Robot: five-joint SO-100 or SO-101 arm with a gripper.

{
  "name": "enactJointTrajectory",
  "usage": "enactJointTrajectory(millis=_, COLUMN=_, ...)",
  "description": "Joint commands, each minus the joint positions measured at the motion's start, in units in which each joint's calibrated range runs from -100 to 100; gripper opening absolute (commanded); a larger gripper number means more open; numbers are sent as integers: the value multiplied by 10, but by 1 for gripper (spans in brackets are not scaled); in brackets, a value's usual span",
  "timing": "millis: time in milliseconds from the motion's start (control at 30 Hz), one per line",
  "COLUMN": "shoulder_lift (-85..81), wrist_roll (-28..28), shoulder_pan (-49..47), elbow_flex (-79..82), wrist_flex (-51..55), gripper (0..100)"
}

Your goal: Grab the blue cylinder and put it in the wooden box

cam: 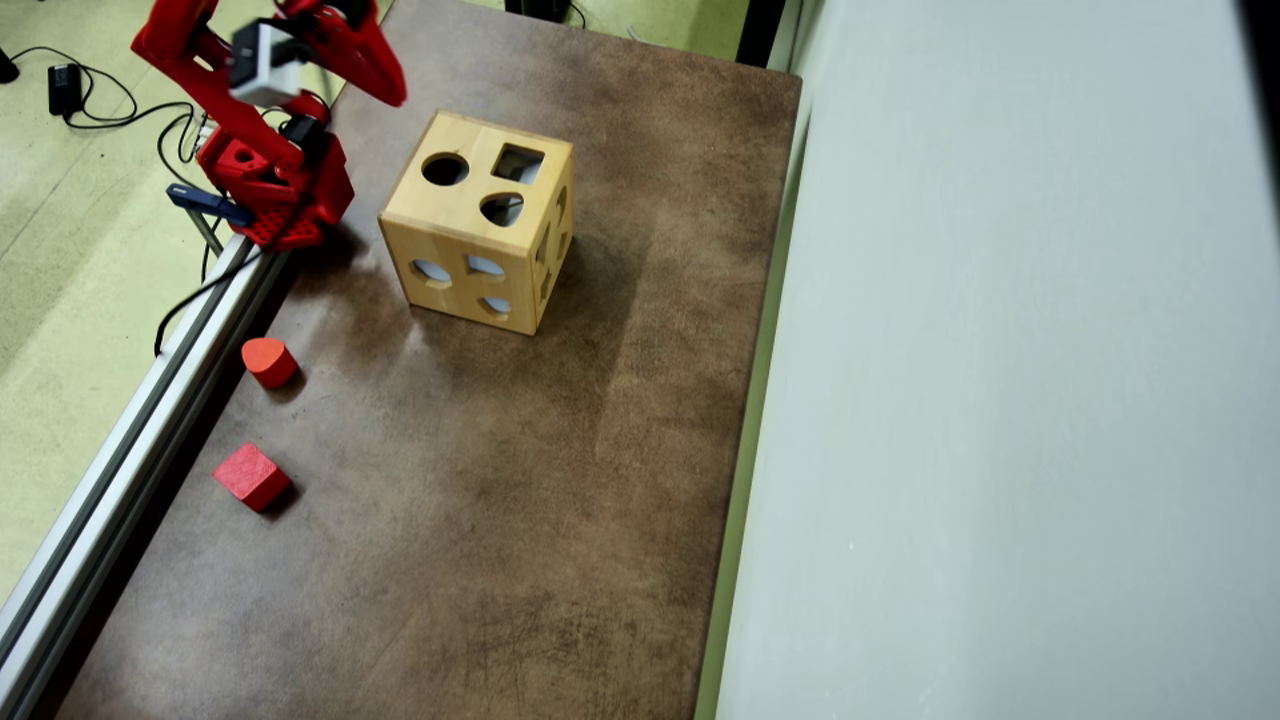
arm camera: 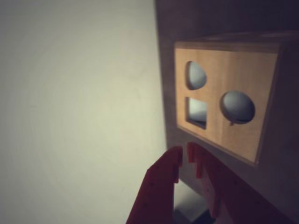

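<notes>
The wooden box (cam: 440, 215) stands on the brown table near its far left part, with round, square and rounded-wedge holes in its top face. In the wrist view the wooden box (arm camera: 243, 70) fills the upper right, the same three holes facing me. My red gripper (cam: 390, 90) hangs in the air to the upper left of the box. In the wrist view the gripper (arm camera: 183, 151) is shut, tips almost touching, with nothing between them, just below the box's lower corner. The blue cylinder shows in neither view.
A red rounded-wedge block (cam: 268, 360) and a red cube (cam: 250, 476) lie near the table's left edge, beside an aluminium rail (cam: 120, 450). A pale wall (cam: 1000, 400) bounds the table on the right. The arm's base (cam: 275, 190) sits left of the box.
</notes>
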Motion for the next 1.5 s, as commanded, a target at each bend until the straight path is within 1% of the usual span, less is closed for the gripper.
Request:
enactJointTrajectory(millis=0, shoulder_lift=-64, wrist_roll=-1, shoulder_pan=3, elbow_flex=-9, wrist_flex=5, gripper=2)
enactJointTrajectory(millis=200, shoulder_lift=-145, wrist_roll=-28, shoulder_pan=3, elbow_flex=83, wrist_flex=2, gripper=3)
enactJointTrajectory(millis=600, shoulder_lift=-259, wrist_roll=-27, shoulder_pan=2, elbow_flex=185, wrist_flex=2, gripper=3)
enactJointTrajectory(millis=767, shoulder_lift=-317, wrist_roll=-27, shoulder_pan=-1, elbow_flex=190, wrist_flex=2, gripper=2)
enactJointTrajectory(millis=1100, shoulder_lift=-321, wrist_roll=-27, shoulder_pan=2, elbow_flex=190, wrist_flex=2, gripper=2)
enactJointTrajectory(millis=1233, shoulder_lift=-320, wrist_roll=-17, shoulder_pan=2, elbow_flex=189, wrist_flex=2, gripper=2)
enactJointTrajectory(millis=1400, shoulder_lift=-321, wrist_roll=-15, shoulder_pan=-14, elbow_flex=189, wrist_flex=2, gripper=2)
enactJointTrajectory(millis=1467, shoulder_lift=-322, wrist_roll=-18, shoulder_pan=-40, elbow_flex=189, wrist_flex=2, gripper=2)
